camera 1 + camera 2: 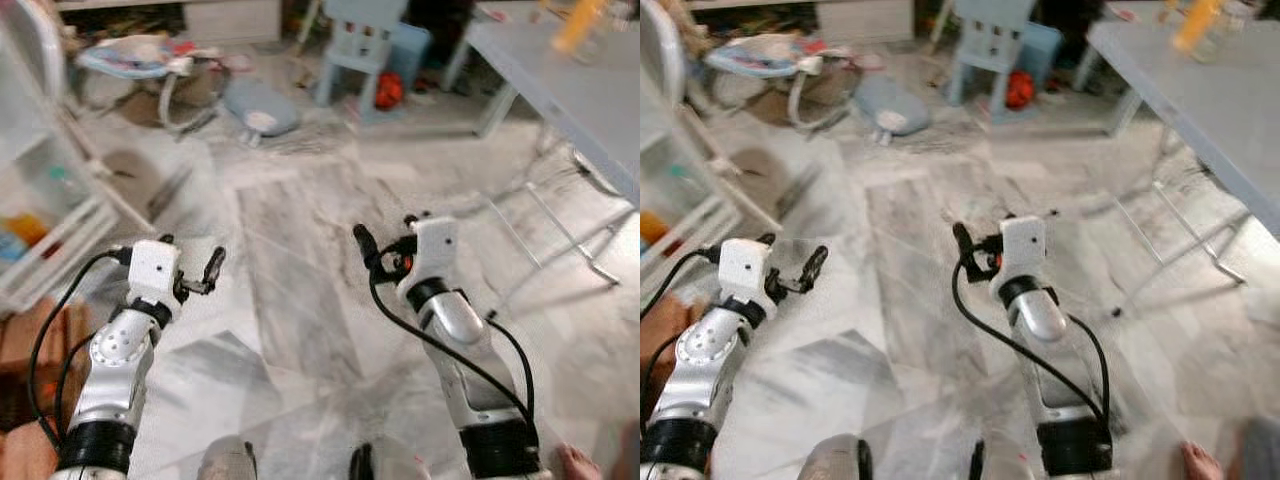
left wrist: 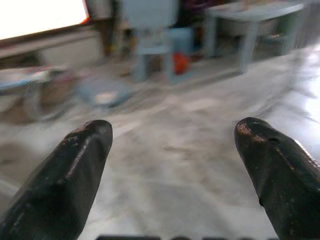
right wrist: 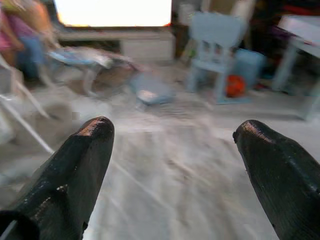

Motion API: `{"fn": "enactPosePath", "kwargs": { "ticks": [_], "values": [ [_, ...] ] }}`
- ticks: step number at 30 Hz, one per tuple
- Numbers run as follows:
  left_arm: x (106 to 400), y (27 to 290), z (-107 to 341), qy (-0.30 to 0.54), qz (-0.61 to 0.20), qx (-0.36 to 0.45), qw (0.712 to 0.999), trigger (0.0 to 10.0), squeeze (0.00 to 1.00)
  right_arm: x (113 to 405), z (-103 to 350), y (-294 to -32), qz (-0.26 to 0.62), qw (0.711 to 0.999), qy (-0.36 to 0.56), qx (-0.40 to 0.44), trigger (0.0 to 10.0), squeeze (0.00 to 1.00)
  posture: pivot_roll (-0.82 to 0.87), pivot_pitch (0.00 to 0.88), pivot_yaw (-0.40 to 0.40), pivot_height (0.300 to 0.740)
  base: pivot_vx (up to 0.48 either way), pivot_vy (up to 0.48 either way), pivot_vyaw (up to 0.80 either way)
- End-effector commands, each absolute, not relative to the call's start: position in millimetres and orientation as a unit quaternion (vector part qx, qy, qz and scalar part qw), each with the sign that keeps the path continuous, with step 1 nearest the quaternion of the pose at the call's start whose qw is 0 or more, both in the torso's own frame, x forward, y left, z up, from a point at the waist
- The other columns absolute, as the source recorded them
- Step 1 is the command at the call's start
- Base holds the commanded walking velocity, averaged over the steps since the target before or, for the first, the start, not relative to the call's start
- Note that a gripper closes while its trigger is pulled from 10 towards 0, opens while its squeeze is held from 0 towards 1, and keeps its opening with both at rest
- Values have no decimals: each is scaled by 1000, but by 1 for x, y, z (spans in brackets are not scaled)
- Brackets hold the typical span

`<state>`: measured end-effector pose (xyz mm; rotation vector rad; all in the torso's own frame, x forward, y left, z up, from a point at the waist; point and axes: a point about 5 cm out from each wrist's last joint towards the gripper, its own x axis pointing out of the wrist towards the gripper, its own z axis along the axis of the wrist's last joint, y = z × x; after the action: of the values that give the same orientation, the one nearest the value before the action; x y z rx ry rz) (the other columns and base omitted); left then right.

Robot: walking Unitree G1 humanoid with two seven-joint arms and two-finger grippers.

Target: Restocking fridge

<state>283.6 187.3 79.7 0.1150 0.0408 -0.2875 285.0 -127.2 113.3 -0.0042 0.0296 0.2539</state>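
1. The left tool (image 1: 205, 272) and right tool (image 1: 372, 250) are both held out over the marble floor (image 1: 300, 300); each has its fingers spread wide and grips nothing.
2. The fridge door (image 1: 45, 215), with blurred items in its shelves, stands open at the robot's far left. An orange bottle (image 1: 580, 22), likely stock, sits on the grey surface (image 1: 570, 80) at the right.
3. Risk: the views are blurred, so the robot seems to be moving; a turn could swing the left arm into the door.
4. Floor clutter ahead, a baby bouncer (image 1: 150, 60) and a blue chair (image 1: 360, 50), could trip it.
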Motion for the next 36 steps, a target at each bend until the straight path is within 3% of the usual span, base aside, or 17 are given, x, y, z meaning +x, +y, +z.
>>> {"fn": "enactPosePath", "kwargs": {
  "ticks": [1,8,22,36],
  "values": [
    [280,193,80,25,-140,63,988,10000,0,287,118,-124,125,992,2,-3,10000,0,49,123,-33,740,480,0,0],
    [277,191,74,38,-146,58,987,10000,0,286,115,-123,117,993,2,-2,10000,0,48,109,-29,740,480,0,-74],
    [275,183,71,45,-155,45,986,10000,0,286,113,-124,110,994,-1,-7,10000,0,50,92,-28,740,479,0,-720],
    [286,194,71,50,-96,47,993,10000,0,290,116,-121,114,993,-16,-11,10000,0,47,83,-32,740,432,59,-800]
  ]
}}
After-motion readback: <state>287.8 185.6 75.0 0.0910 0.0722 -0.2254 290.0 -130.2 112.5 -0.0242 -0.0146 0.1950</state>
